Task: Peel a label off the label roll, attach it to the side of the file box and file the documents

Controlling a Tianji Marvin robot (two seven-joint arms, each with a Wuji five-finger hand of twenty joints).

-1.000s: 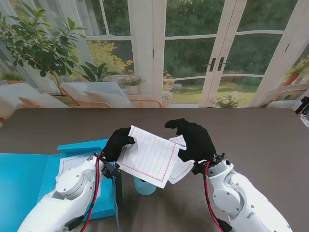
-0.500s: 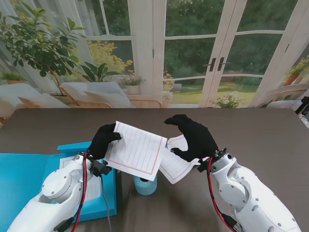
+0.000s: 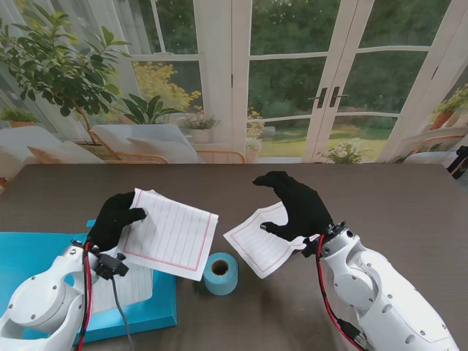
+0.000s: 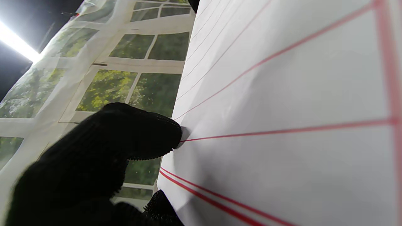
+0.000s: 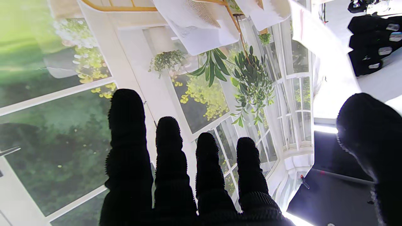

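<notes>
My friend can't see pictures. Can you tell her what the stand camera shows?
The left hand holds a lined sheet above a blue file box. The right hand hovers open over a second sheet; a blue label roll sits between.

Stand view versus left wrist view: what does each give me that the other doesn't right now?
Only the stand view shows the blue file box, the label roll, the second sheet lying on the table, and the right hand open over it. Only the left wrist view shows up close a fingertip pressed against the paper's face. Both show the left hand holding the lined sheet with its red border.
</notes>
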